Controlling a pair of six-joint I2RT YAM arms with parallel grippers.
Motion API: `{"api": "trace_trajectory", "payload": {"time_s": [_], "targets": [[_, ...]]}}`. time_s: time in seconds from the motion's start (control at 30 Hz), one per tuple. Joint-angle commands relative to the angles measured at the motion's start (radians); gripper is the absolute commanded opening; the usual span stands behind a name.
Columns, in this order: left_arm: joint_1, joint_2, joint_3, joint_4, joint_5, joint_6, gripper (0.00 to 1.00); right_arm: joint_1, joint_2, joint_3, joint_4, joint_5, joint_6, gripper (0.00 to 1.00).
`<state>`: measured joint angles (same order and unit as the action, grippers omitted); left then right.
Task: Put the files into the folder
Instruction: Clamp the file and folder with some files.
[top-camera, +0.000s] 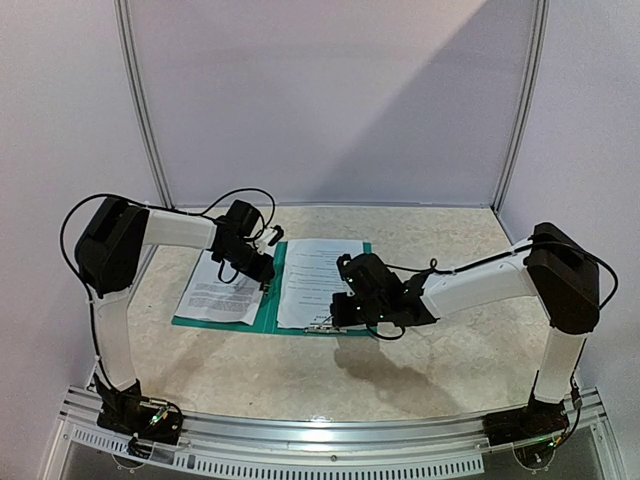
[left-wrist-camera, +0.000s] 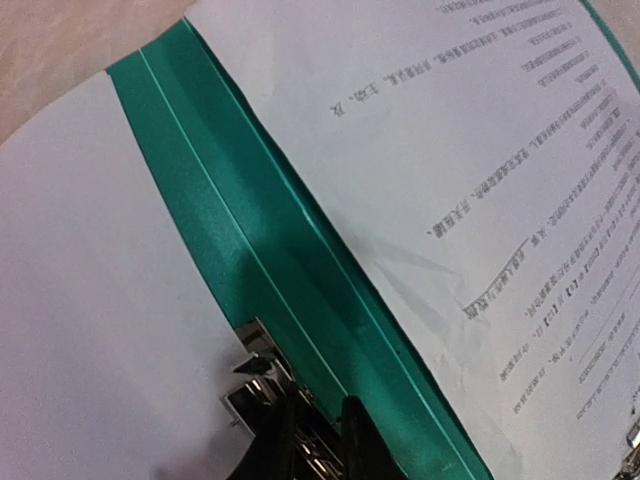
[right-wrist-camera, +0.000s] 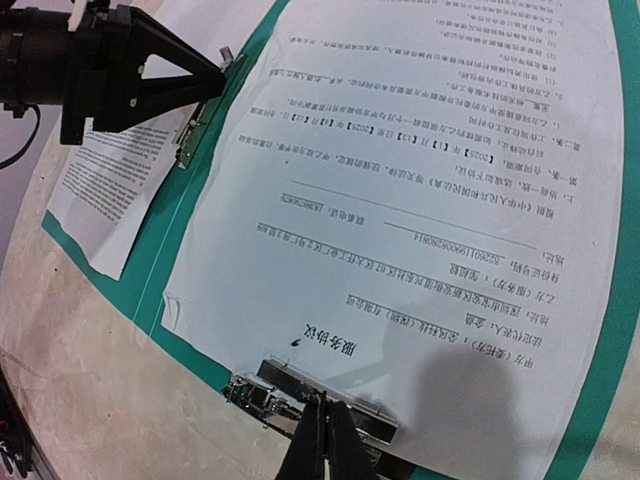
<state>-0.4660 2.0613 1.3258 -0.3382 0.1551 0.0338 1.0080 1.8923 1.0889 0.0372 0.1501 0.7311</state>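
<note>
The teal folder (top-camera: 268, 305) lies open on the table. One printed sheet of the files (top-camera: 315, 275) lies on its right half and another (top-camera: 218, 290) on its left half. My left gripper (top-camera: 265, 272) is at the spine; in the left wrist view (left-wrist-camera: 321, 395) its fingers are shut on a metal clip (left-wrist-camera: 255, 365) between the left sheet (left-wrist-camera: 90, 300) and the folder's teal spine (left-wrist-camera: 230, 230). My right gripper (right-wrist-camera: 323, 402) is shut, its tips touching a metal clip (right-wrist-camera: 300, 385) at the near edge of the right sheet (right-wrist-camera: 400, 200).
The beige table (top-camera: 420, 370) is enclosed by white walls and two metal posts (top-camera: 140, 110). A metal rail (top-camera: 330, 435) with both arm bases runs along the near edge. The left sheet lies within the folder's left edge.
</note>
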Motion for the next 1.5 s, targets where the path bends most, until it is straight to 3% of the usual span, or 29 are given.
{"api": "trace_trajectory", "payload": {"time_s": [0.0,0.27,1.47], "targets": [[-0.03,0.109,-0.067,-0.104,0.125,0.009,0.18,-0.011,0.063,-0.032,0.081,0.035,-0.045,0.0],[-0.028,0.096,-0.077,-0.099,0.131,0.006,0.18,0.008,0.031,-0.14,0.116,0.022,0.059,0.0],[-0.028,0.086,-0.099,-0.071,0.151,0.012,0.18,0.135,0.129,-0.227,0.106,0.14,0.284,0.0]]}}
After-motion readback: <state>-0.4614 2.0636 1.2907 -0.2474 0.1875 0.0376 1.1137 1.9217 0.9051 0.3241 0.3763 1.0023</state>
